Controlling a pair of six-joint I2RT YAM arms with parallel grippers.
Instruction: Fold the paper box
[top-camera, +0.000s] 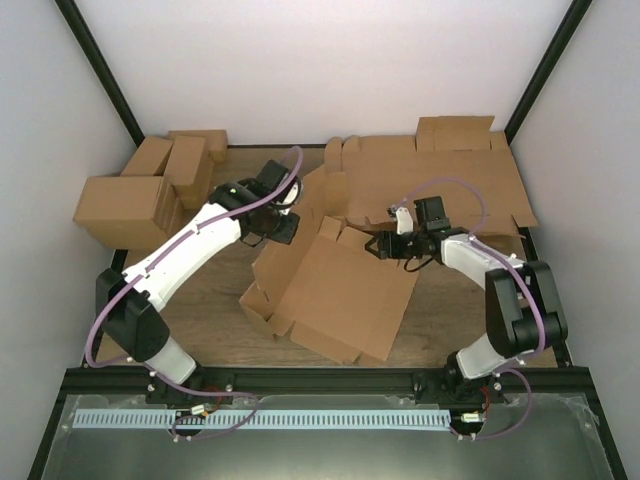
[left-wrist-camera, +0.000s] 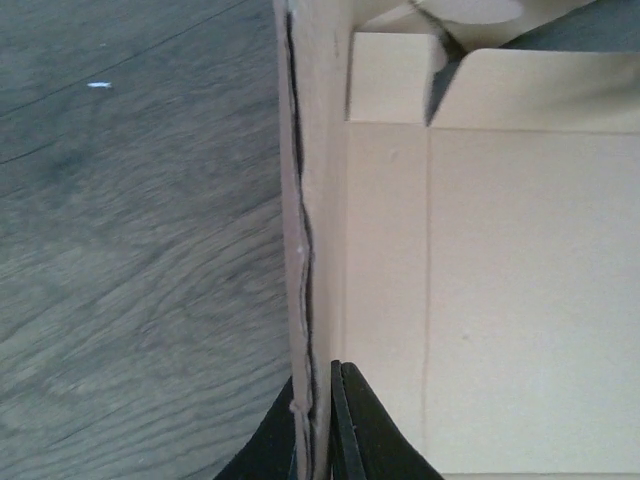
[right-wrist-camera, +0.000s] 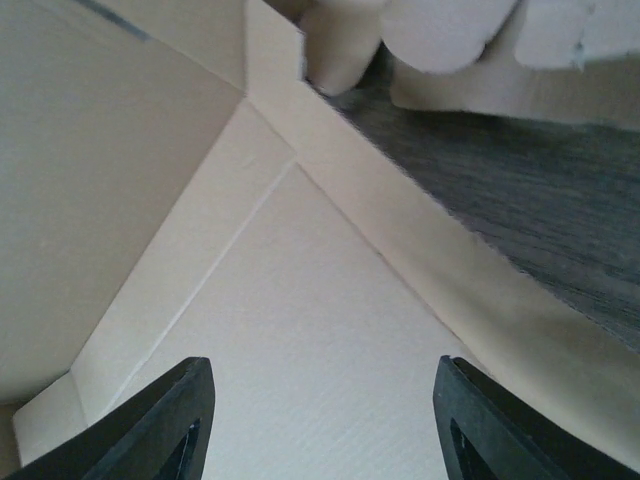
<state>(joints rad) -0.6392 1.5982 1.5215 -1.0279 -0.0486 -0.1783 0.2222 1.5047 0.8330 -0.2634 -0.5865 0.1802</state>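
Pinches paper box (top-camera: 340, 295) at 10 o'clock with left claw (top-camera: 288, 230), right claw (top-camera: 376, 247) agape; could slip off thin edge.

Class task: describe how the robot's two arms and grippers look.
The left arm and right arm have white shells with black joints. A lilac cable loops along each. The left gripper and right gripper each have black tapered fingers.

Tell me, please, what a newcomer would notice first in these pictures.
The half-folded paper box lies in the middle, and the left gripper is shut on one raised wall of it. The right gripper is open over the box's inside. Brown cartons stand far left, flat cardboard sheets far right.
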